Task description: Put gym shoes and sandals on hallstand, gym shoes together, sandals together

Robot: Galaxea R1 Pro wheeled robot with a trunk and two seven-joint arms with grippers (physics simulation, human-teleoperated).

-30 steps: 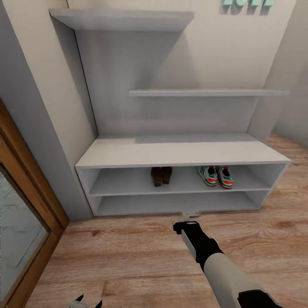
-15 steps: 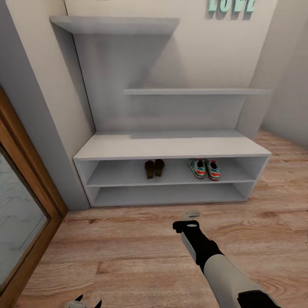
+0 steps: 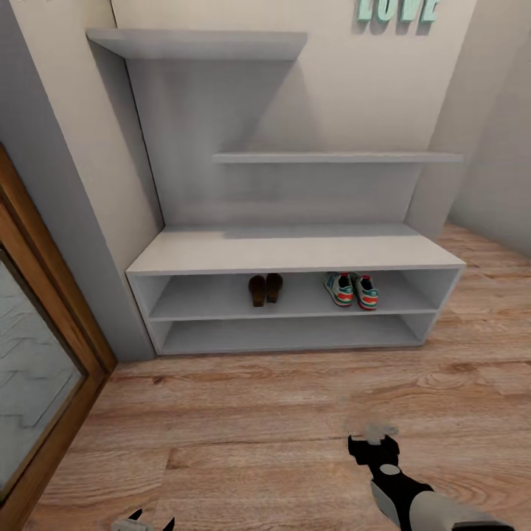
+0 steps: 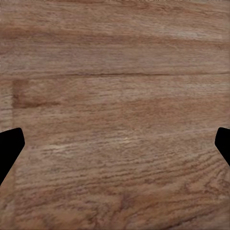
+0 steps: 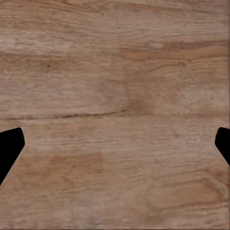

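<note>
Right gripper (image 3: 374, 441) withdrawn; wrist views: spread fingertips (image 5: 10, 146).

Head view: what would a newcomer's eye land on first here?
The light-grey hallstand against the wall stands out, with the two sandals side by side near the middle of its upper open shelf and the two gym shoes paired further right. Teal letters hang on the wall above. Nearer the camera, the right gripper hangs over the corridor floor.

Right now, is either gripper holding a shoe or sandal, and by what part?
Nothing is held. Left gripper and right gripper are open over bare floor; sandals and sneakers sit on the rack.
</note>
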